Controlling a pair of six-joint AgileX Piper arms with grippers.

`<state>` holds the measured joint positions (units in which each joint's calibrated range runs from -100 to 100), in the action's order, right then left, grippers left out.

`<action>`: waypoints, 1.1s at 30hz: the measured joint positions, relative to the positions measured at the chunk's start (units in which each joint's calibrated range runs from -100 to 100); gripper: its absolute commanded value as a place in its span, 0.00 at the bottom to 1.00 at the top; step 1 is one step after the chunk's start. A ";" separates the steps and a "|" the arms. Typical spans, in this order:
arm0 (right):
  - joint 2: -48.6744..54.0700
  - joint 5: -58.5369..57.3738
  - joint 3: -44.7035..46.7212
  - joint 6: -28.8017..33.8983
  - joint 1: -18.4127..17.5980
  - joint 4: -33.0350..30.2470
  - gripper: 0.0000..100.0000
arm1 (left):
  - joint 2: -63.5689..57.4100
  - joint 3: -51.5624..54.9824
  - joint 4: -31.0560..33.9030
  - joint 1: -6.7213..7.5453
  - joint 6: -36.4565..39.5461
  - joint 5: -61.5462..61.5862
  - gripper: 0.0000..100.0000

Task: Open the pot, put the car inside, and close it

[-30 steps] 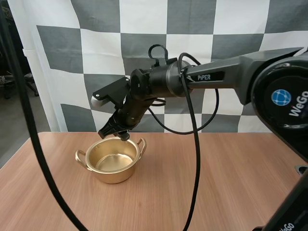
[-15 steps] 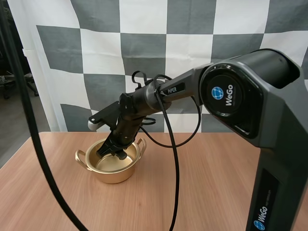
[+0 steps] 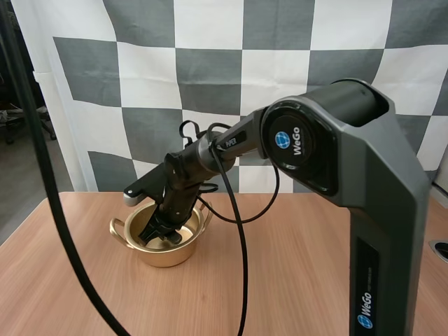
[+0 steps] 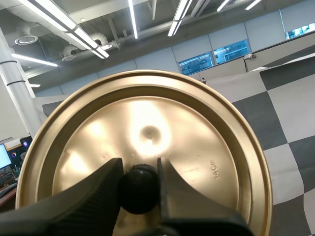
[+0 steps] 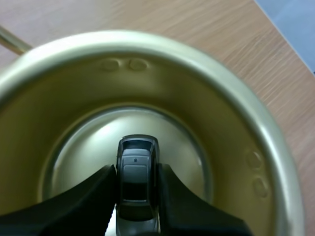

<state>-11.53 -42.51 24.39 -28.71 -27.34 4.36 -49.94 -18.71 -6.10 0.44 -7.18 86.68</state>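
**Toy car held low inside the open pot, lid held off**

The right gripper (image 5: 137, 206) pinches the small grey toy car (image 5: 136, 167) between its fingertips, with the pot floor just beneath and the golden pot (image 5: 275, 162) wall ringing it. This looks like the placing step. Next, spread the fingers and lift clear. The left gripper (image 4: 139, 182) clamps the lid (image 4: 197, 137) by its black knob (image 4: 139, 191), ready to cover the pot.

The pot (image 3: 165, 257) is shiny gold, paler inside. The car (image 5: 136, 183) is dark grey with black windows. The lid (image 4: 206, 147) is the same gold, its knob (image 4: 139, 191) black. The left hand (image 4: 139, 168) and the right hand (image 5: 137, 172) are both matte black. The worktop (image 3: 329, 266) is light brown wood with a fine grain. The right arm (image 3: 350, 175) is dark grey, with a round blue badge and white lettering.
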 measured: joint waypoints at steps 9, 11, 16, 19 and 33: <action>-0.90 1.32 0.00 0.00 0.00 0.00 0.00 | 0.00 0.00 0.00 0.00 0.00 0.35 0.00; -0.90 1.32 0.00 0.00 0.00 0.00 0.00 | 0.00 0.00 0.00 0.00 0.00 0.35 0.00; -0.90 1.40 0.00 0.00 0.00 0.00 0.62 | 0.00 0.00 -0.13 0.00 0.00 0.57 0.00; -0.90 1.57 0.00 0.00 0.00 0.12 0.97 | 0.00 0.00 -0.48 0.00 0.00 0.57 0.00; 8.81 -4.30 0.00 0.00 0.08 0.12 0.99 | 0.00 0.00 -0.33 0.00 0.41 0.57 0.00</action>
<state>-2.72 -46.81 24.39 -28.71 -27.26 4.47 -49.94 -18.71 -6.43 0.44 -6.77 87.25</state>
